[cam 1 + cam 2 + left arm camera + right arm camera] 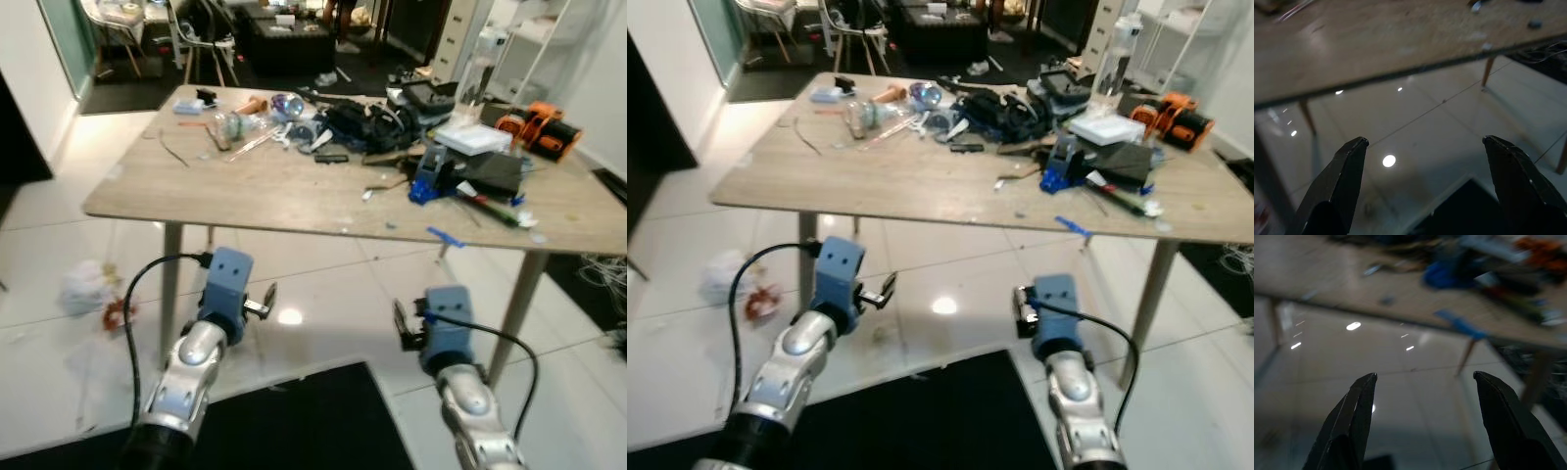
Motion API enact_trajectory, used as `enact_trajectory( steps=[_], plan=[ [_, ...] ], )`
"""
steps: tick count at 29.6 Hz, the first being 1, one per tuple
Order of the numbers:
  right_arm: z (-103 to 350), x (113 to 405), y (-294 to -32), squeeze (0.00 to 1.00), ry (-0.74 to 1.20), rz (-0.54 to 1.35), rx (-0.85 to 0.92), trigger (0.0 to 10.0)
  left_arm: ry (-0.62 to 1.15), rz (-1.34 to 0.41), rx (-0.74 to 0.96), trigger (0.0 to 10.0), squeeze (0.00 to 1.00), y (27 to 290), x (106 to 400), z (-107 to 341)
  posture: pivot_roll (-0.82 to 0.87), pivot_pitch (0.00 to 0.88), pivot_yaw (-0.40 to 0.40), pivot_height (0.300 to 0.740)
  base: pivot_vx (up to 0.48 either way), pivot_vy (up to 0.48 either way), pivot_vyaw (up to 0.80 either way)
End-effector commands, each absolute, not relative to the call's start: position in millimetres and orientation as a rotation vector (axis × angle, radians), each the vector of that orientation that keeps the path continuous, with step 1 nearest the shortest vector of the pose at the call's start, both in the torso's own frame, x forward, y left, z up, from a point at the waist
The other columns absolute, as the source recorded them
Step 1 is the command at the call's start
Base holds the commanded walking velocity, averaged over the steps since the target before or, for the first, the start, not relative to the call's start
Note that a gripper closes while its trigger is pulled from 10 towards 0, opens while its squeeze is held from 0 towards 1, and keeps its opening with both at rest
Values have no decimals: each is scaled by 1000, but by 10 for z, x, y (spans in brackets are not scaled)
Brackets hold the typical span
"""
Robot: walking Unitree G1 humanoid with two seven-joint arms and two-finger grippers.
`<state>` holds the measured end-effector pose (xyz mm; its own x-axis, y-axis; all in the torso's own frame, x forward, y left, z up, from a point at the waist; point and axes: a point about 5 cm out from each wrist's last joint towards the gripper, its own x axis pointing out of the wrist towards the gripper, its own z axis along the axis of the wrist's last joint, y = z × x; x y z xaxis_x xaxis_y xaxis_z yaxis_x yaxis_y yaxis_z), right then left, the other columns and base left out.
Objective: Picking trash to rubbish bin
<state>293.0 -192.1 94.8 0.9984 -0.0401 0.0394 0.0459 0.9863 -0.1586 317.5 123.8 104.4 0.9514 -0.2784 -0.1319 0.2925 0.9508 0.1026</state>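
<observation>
Both arms are held low in front of the worktop, empty: the left pincer and right pincer are each spread wide. Some trash, a crumpled white wad with a red scrap beside it, lies on the floor tiles near the worktop's left leg. Best to move forward and bring the right pincer to the litter on the worktop. No bin is visible.

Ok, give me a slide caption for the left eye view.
Both grippers, left and right, open and empty before a cluttered table; crumpled trash on the floor.
</observation>
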Motion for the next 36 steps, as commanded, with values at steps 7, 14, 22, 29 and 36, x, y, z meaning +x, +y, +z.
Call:
enact_trajectory(
  steps=[7,14,22,29,36],
  plan=[
    [1244,3016,-1950,0,-154,-51,-160,10000,100,-299,125,10000,0,1250,3166,1104,-106,65,-26,740,425,0,-66],
    [1302,3045,-2010,0,-170,-72,-162,10000,72,-305,117,10000,0,1215,3200,1198,-107,64,-27,740,425,0,0],
    [1342,3029,-2032,0,-181,-90,-161,10000,55,-308,110,10000,0,1198,3198,1248,-108,64,-24,740,425,0,0],
    [1339,3039,-2068,0,-172,-102,-164,10000,48,-308,112,10000,0,1214,3230,1286,-109,65,-22,740,425,0,0],
    [1345,3042,-2073,0,-172,-105,-165,10000,49,-306,114,10000,0,1221,3235,1288,-109,65,-22,740,424,0,0]
  ],
)
